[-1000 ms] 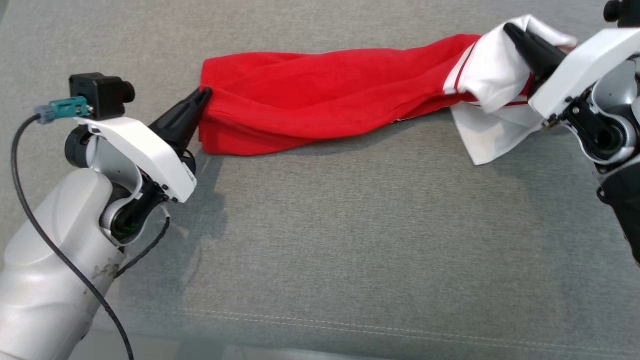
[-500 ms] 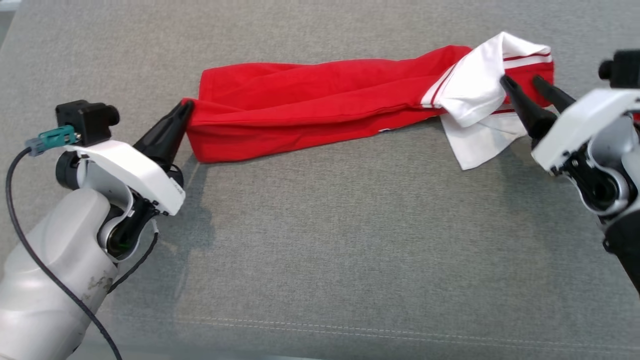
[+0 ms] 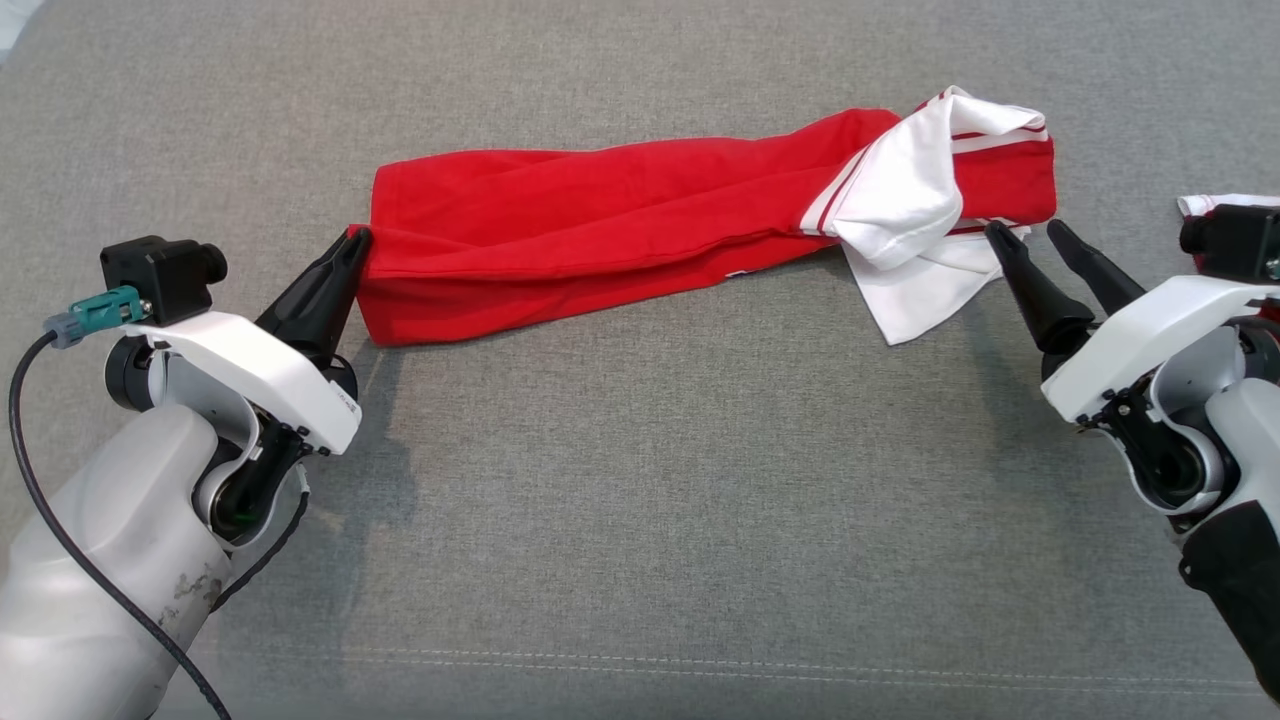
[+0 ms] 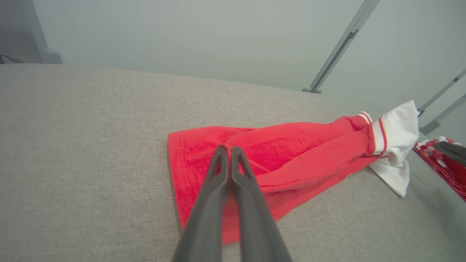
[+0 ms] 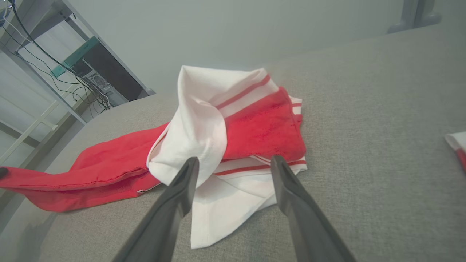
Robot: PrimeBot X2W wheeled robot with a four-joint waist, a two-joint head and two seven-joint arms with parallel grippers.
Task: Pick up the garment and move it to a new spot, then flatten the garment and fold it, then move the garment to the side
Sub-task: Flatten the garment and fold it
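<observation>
Left gripper (image 3: 355, 240) pinched shut on the garment's (image 3: 600, 230) left end, right gripper (image 3: 1021, 227) wide open and empty by its white end.

Bright, even light all round, no glare anywhere. Head view is crisp, with soft shadows pooling on the grey cushion (image 3: 640, 520). Both wrist views look hazy and washed out; the cushion's far edge bows, and the near fingers (image 5: 160, 222) go blurry.

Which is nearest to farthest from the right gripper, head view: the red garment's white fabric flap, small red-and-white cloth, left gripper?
1. White flap, beside the right gripper.
2. Small red-and-white cloth, right edge.
3. Left gripper, far left, pinching the red garment.
</observation>
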